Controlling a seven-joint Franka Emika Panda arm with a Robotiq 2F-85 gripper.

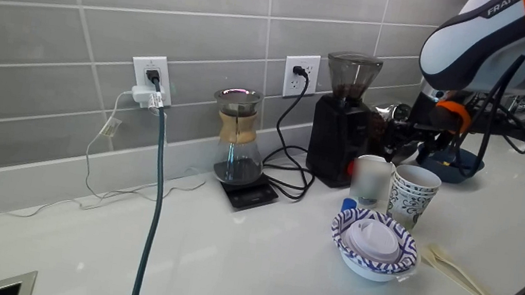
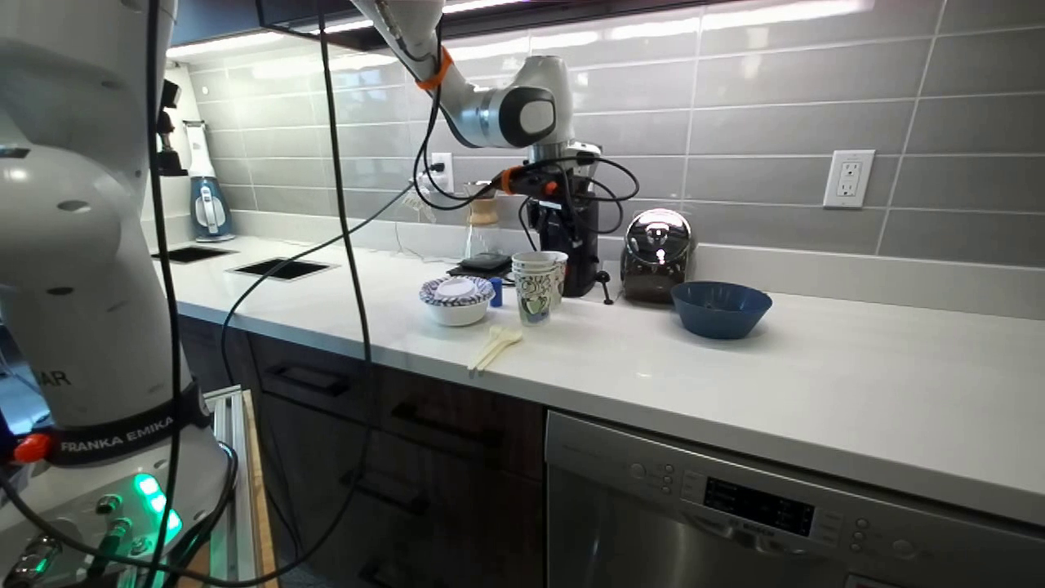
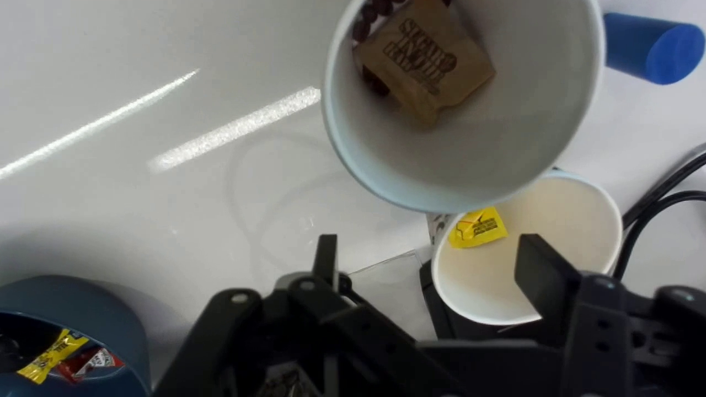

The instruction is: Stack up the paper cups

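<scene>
Near the grinder (image 1: 337, 138) stands an upright nested stack (image 2: 535, 296), white with green-and-blue print, sugar packet (image 3: 427, 60) inside. A white single cup (image 3: 488, 273) sits between them, yellow packet (image 3: 479, 228) inside. The gripper (image 3: 430, 257), jaws apart, hangs beside the grinder. Away from it, open counter (image 2: 816, 384) reaches the front edge (image 2: 653, 420).

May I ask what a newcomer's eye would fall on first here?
Likely the large white robot arm above the glossy white counter. Next, the nested patterned white paper cups beside a single cup. In the wrist view, a brown printed sugar packet lies inside the nested cups.
</scene>
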